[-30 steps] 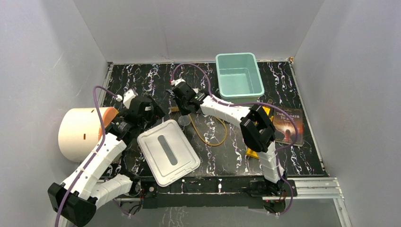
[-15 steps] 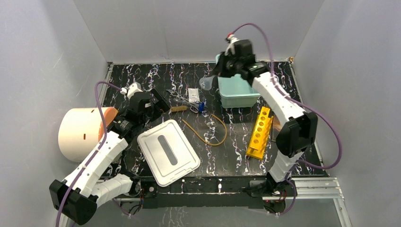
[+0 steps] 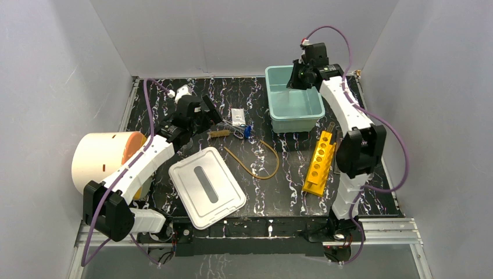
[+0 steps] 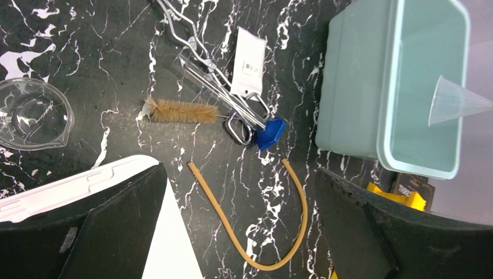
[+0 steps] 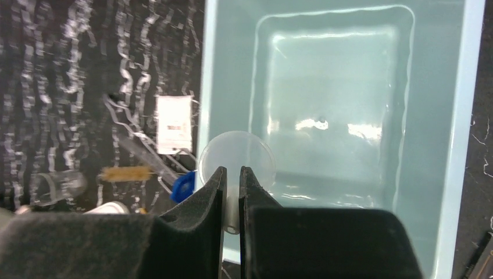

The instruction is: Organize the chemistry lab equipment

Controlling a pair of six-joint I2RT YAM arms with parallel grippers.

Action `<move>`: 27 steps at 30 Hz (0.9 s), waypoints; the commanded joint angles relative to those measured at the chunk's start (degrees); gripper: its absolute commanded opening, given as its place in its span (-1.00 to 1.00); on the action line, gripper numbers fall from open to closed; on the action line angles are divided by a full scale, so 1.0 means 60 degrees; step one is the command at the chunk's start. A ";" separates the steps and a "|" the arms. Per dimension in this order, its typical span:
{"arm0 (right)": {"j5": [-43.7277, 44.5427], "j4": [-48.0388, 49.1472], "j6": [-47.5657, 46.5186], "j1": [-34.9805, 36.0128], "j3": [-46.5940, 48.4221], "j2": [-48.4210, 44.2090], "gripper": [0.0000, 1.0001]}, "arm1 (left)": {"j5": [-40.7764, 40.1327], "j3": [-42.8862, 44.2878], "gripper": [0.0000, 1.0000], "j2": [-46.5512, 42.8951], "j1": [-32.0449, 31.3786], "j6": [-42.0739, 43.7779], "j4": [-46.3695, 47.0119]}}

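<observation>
Plain grey walls (image 3: 244,35) are closing in three sides of a black table (image 3: 244,90) veined with white. The right gripper (image 5: 232,174) is pinching the clear funnel (image 5: 235,154) by its stem, jaws almost closed on it, and is holding it in the air over the teal bin (image 3: 296,123) at the far side. The left gripper (image 3: 213,112) is hovering over the tongs (image 4: 212,78) with jaws spread wide, gripping nothing. The packet (image 4: 249,61) is lying against the tongs, with the blue piece (image 4: 270,131) at their handles and the brush (image 4: 183,110) just beside them. The beaker (image 4: 32,113) is sitting near the white lid (image 3: 206,187), and the tubing (image 4: 264,268) is curving between the lid and a yellow rack (image 3: 320,163). A cream cylinder (image 3: 99,163) is resting at the left edge.
</observation>
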 commanded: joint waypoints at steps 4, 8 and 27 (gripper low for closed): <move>0.0634 -0.1920 -0.0837 0.0059 0.1618 0.1821 -1.00 | 0.0049 0.0605 0.97 0.0156 0.0109 0.0698 0.0391; 0.0514 -0.1900 -0.0956 0.0143 0.1916 0.2496 -1.00 | 0.0105 0.0701 0.97 0.0387 0.0146 0.0804 0.0481; 0.1852 -0.2844 -0.1000 0.1135 0.2340 0.3405 -0.75 | 0.0055 0.0602 0.97 0.0555 0.0263 0.0978 0.0357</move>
